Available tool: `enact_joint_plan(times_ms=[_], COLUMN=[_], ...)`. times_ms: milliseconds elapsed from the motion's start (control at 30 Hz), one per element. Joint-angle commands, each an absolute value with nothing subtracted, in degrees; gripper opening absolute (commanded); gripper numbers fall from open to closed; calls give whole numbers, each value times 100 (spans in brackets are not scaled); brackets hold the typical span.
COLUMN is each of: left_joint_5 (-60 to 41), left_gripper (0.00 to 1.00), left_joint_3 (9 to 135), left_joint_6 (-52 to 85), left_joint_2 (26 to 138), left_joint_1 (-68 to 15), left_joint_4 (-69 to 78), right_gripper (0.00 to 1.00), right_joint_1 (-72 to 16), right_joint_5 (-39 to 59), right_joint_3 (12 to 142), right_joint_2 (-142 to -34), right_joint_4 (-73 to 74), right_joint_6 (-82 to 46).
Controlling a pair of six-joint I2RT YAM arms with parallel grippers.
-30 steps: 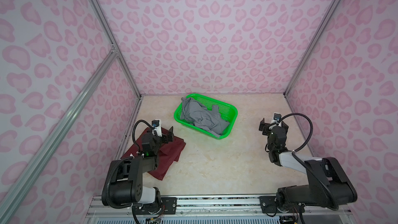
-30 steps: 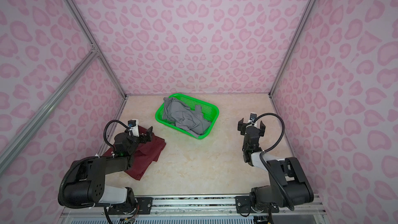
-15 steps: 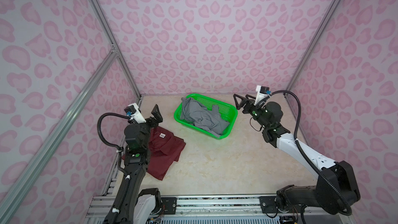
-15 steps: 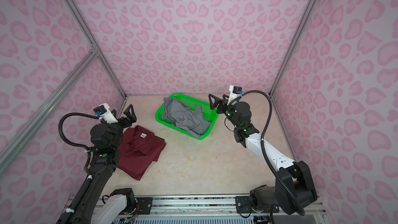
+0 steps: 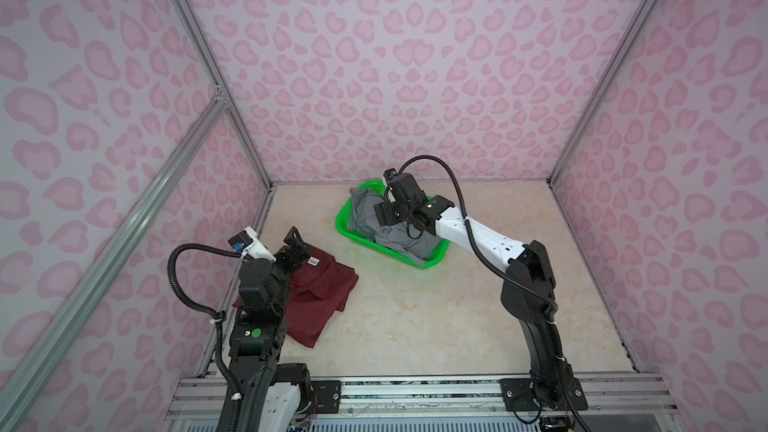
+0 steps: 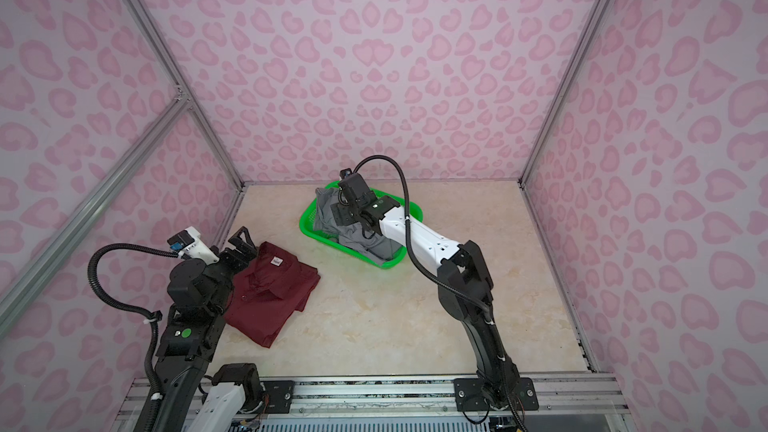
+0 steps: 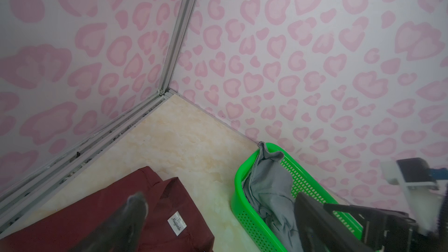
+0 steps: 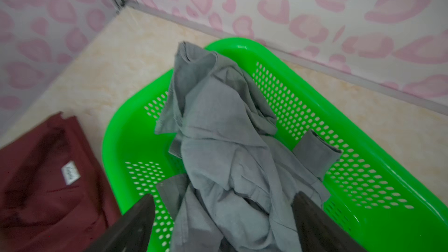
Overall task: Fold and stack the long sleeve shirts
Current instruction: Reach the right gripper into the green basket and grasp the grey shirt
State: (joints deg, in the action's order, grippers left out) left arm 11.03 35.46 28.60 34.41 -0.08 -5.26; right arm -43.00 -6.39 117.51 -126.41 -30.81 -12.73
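left jaws spread, empty, above maroon shirt [image 5: 322,297] lying on table [image 5: 415,317], lower left | grey shirt [image 5: 399,241] crumpled in basket [image 5: 434,261], centre | right jaws spread, poised over it; we judge right arm nearer

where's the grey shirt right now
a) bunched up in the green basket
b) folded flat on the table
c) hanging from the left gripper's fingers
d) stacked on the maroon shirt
a: the grey shirt lies crumpled inside the green basket, while the maroon shirt lies apart from it on the table.
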Motion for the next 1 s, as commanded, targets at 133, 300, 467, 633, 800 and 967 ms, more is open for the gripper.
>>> enact_joint_plan(times_ms=[133,300,467,633,800,967], left_joint_5=[1055,894,784,601,236,-133], left_gripper=[97,97,97,97,99,99], left_joint_3=[3654,3661,3697,3774,3920,4035], left_joint_6=[2720,2726,2665,2655,2611,2559], left_joint_2=[3737,3848,3954,4168,4448,4651], left_joint_1=[-39,-40,-40,-39,-43,-41], left_joint_4=[-672,-641,-622,-659,-763,-830], right_gripper=[80,58,41,23,14,14], right_joint_1=[-4318,-3955,-3351,-2559,-1553,-571], right_joint_5=[-1335,-1119,-799,-720,-658,-692], right_joint_3=[12976,13860,13711,11601,9959,8411], right_joint_2=[-14148,-15075,-15293,-14196,-13167,-12241], right_joint_4=[-4667,-5245,-5385,-4224,-3321,-2483], right_joint_6=[-1218,-1526,-2063,-2725,-3326,-3916])
